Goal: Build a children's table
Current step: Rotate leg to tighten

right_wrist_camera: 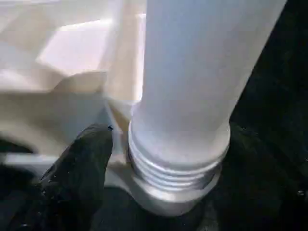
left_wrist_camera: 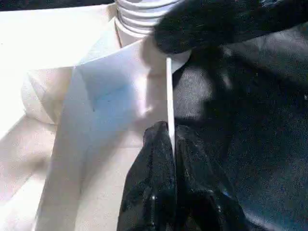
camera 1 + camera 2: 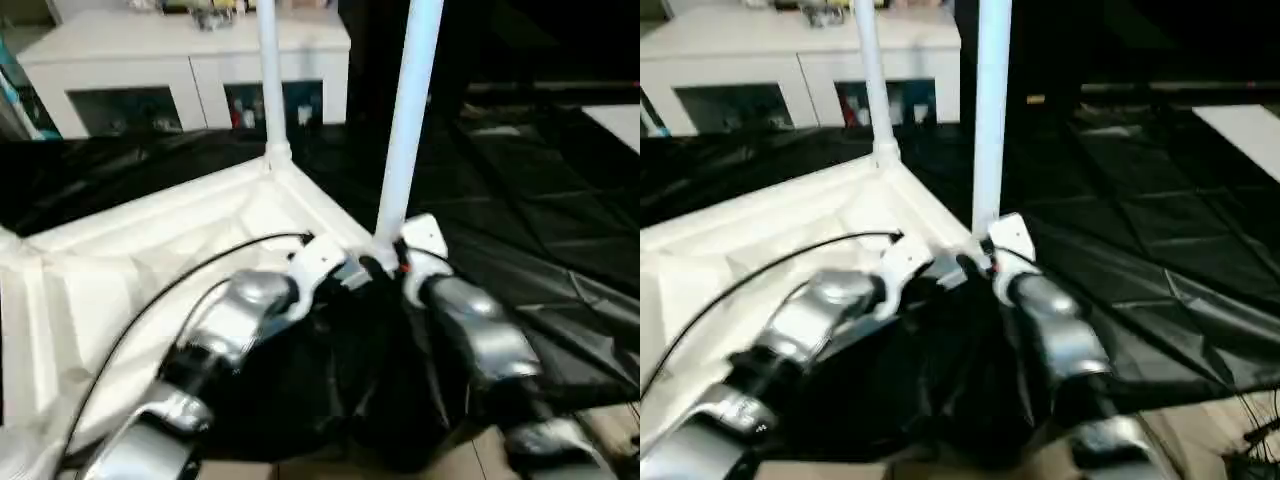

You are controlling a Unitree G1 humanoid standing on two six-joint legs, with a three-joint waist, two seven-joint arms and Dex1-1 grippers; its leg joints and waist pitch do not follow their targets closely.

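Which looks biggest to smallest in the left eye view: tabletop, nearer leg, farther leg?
1. Tabletop.
2. Nearer leg.
3. Farther leg; it looks thinner, but nearness to the camera may explain that.

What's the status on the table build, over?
Left gripper shut on tabletop rim. Right gripper open around near leg at its socket, threads still showing. Far leg upright. Nothing in the way.

Two legs (image 3: pixel 410 110) stand in the tabletop (image 3: pixel 130 260), cabinet (image 3: pixel 180 60) behind.
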